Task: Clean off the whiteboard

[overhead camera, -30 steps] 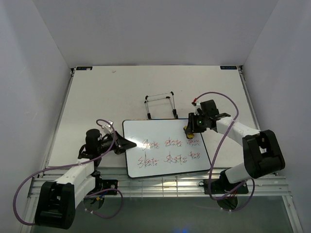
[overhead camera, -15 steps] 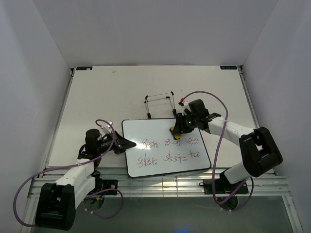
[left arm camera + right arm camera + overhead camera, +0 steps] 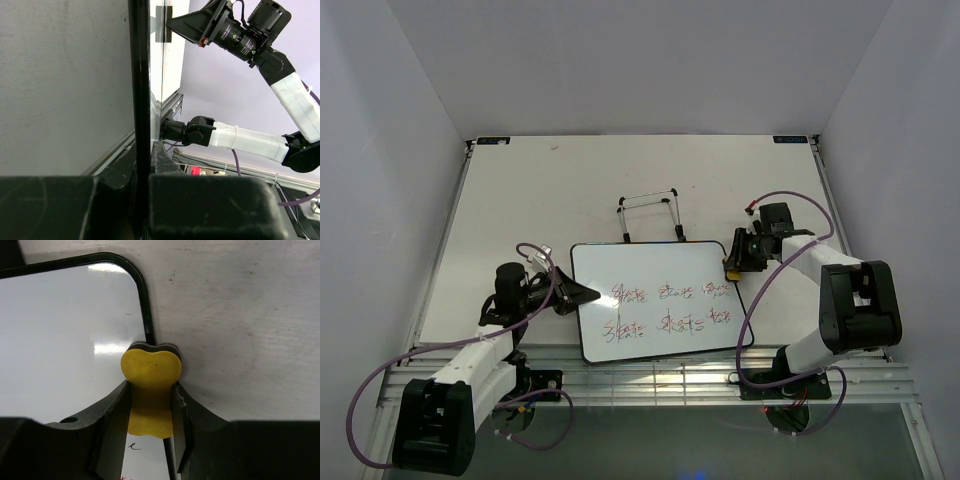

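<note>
Top external view: my right tool has moved since half a second ago. It was over the upper middle of the whiteboard; it now sits at the board's far right corner. Its fingers are closed tight on a yellow eraser.

In the right wrist view the eraser straddles the thin black rim just below the rounded corner, part over the glossy white and part over the table. I cannot tell whether it is pressing down.

All six scribbles of red and black writing, in two rows, are on the board as before.

My left tool has not shifted. It is clamped shut on the board's left edge, and the left wrist view shows the rim running between its fingers.

The board lies flat in the near middle of the table. Its near edge is close to the table's front rail. A wire stand is just beyond its far edge. To the right of the eraser there is bare table out to the side edge.
</note>
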You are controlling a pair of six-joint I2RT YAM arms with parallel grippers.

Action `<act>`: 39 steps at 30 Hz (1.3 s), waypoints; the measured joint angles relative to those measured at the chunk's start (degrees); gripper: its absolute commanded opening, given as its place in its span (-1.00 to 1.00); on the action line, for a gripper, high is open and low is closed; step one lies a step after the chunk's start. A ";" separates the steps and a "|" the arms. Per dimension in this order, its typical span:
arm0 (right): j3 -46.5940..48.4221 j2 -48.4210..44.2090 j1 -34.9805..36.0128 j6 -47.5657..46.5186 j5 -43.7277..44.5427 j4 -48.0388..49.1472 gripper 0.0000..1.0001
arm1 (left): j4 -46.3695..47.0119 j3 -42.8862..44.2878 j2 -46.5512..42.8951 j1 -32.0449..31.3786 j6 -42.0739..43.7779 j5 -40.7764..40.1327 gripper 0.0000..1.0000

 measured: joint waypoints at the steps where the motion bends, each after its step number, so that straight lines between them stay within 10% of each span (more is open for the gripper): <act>1: 0.00 0.00 0.02 -0.28 -0.26 0.00 -0.53 | -0.04 0.02 0.00 0.00 0.02 0.00 -1.00; 25: -3.32 -10.69 33.20 6.16 0.81 7.08 -0.54 | -0.79 0.26 -0.28 0.07 0.04 -0.20 -1.00; 39: -11.47 -15.08 15.67 8.52 0.31 8.22 -0.56 | -4.15 1.84 -1.95 0.07 0.35 -1.20 -1.00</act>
